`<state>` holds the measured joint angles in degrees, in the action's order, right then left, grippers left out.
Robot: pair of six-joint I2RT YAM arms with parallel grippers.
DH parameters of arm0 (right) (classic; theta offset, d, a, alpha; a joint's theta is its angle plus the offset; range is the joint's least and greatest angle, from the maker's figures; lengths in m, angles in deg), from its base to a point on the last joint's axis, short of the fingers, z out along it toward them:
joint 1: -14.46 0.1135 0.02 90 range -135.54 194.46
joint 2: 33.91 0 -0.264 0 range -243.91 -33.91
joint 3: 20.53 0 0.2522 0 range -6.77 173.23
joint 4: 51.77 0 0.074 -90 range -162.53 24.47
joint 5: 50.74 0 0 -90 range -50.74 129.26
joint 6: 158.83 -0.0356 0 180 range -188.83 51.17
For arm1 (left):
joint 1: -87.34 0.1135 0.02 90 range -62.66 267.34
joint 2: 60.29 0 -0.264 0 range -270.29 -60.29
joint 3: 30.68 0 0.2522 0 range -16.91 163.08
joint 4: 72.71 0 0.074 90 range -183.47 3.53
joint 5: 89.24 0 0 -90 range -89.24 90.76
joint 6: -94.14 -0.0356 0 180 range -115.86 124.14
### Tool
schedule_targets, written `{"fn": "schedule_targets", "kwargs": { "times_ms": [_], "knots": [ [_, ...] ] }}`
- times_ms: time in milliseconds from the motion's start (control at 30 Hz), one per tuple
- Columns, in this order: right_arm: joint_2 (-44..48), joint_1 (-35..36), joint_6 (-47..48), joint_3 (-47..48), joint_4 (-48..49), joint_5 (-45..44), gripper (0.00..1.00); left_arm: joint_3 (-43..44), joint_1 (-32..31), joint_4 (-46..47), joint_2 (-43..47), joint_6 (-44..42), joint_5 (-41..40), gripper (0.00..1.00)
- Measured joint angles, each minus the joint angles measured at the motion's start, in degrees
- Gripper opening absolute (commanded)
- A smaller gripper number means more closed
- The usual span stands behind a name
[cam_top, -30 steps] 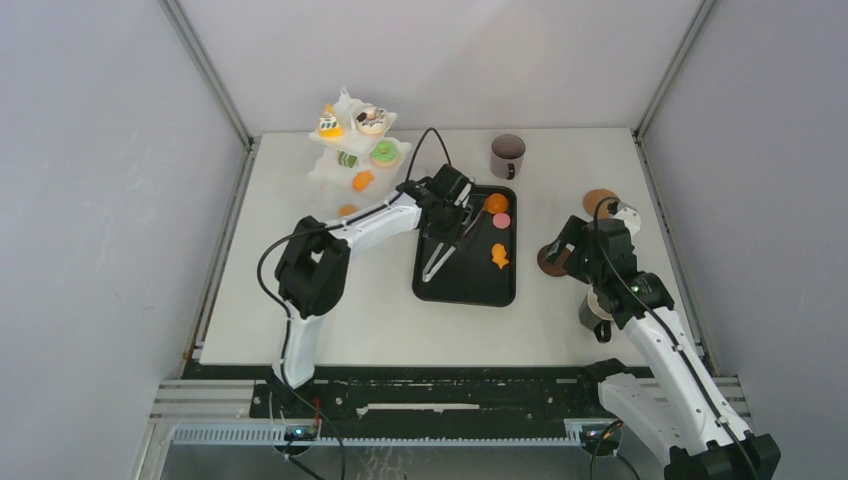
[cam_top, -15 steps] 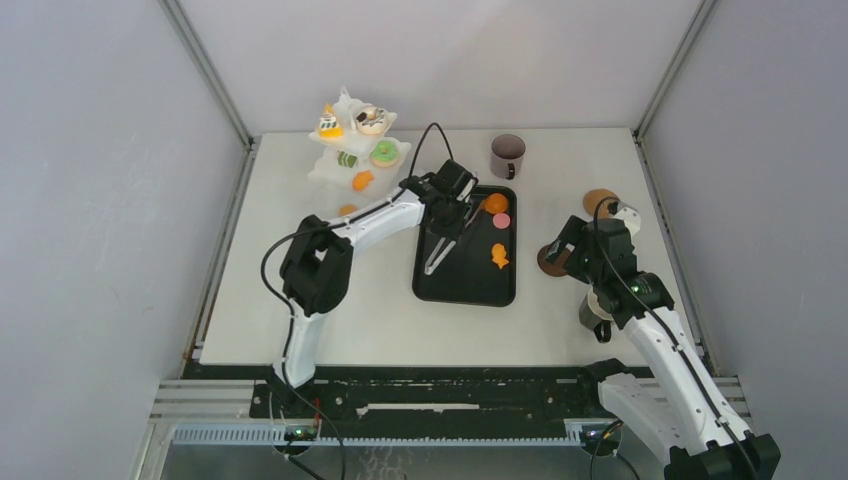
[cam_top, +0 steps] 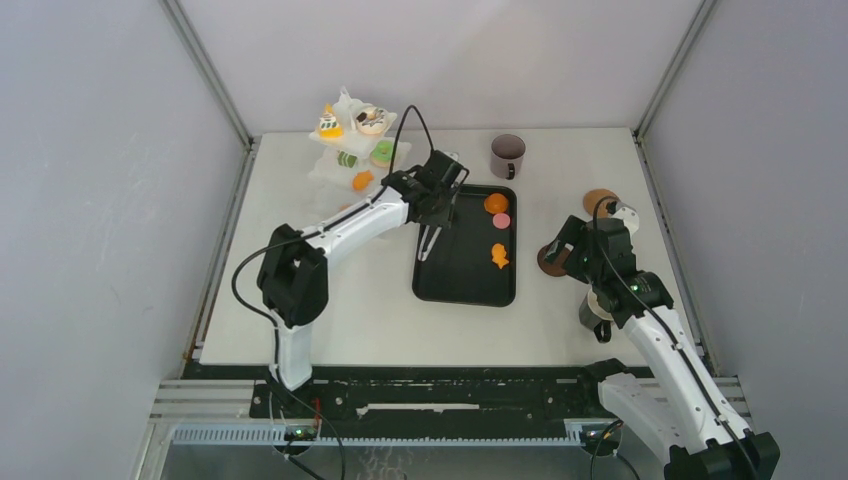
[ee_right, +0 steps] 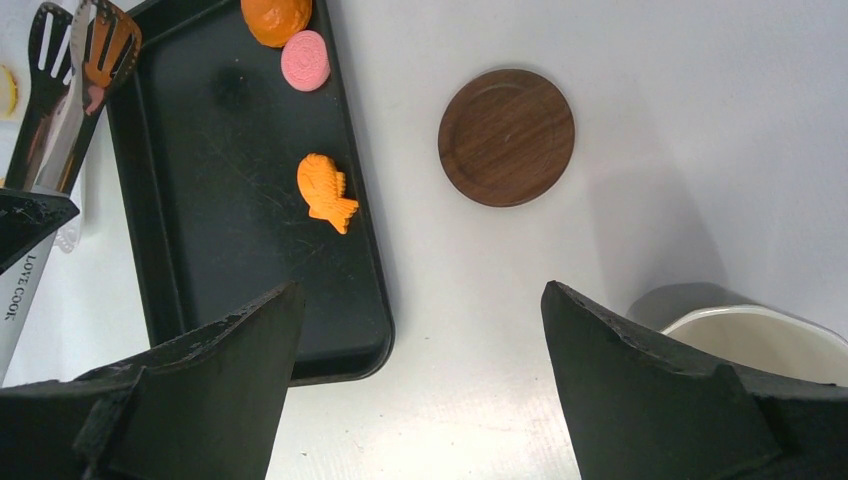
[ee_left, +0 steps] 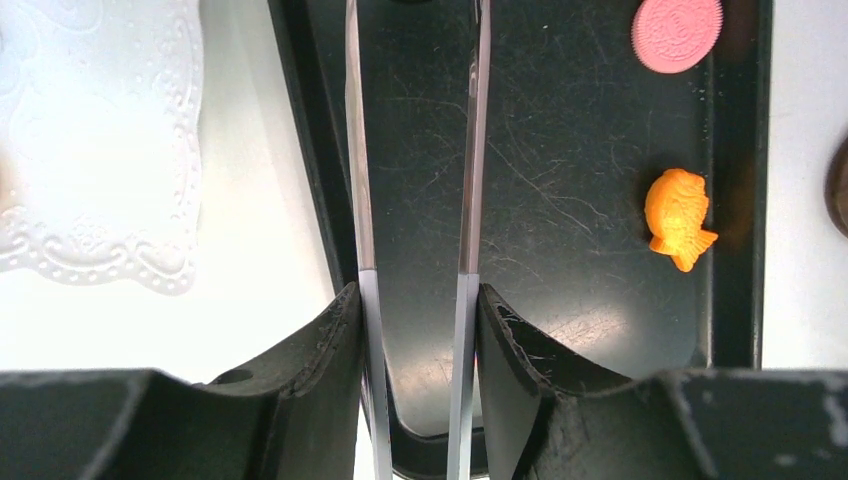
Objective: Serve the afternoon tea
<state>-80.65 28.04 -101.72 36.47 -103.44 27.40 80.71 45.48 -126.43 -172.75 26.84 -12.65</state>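
Shifted left and farther than a second ago: left gripper (ee_left: 415, 300) with tongs (ee_right: 60, 135), off the tray (cam_top: 465, 285) middle, now along its left rim. Clamped on both tong arms; orange tint at the heads, can't tell if anything is pinched. Right gripper (ee_right: 420, 290) spread wide, empty, above table near wooden coaster (ee_right: 506, 137). Stand (cam_top: 322, 172) partly loaded. Left on tray, right side: orange bun (cam_top: 495, 203), pink cookie (cam_top: 502, 221), fish pastry (cam_top: 499, 256). Far mug (cam_top: 507, 155) and near mug (ee_right: 770, 345) not on coasters. Fish pastry long axis near-far, head far, tail near-right.
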Motion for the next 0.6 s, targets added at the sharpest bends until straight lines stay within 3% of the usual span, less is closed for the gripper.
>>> {"fn": "schedule_targets", "kwargs": {
  "times_ms": [600],
  "knots": [
    [-0.04,0.0,0.02,0.0,0.2,0.39,0.96,-5.79,4.26,2.01,2.58,5.29,-3.74,0.18]
  ]
}}
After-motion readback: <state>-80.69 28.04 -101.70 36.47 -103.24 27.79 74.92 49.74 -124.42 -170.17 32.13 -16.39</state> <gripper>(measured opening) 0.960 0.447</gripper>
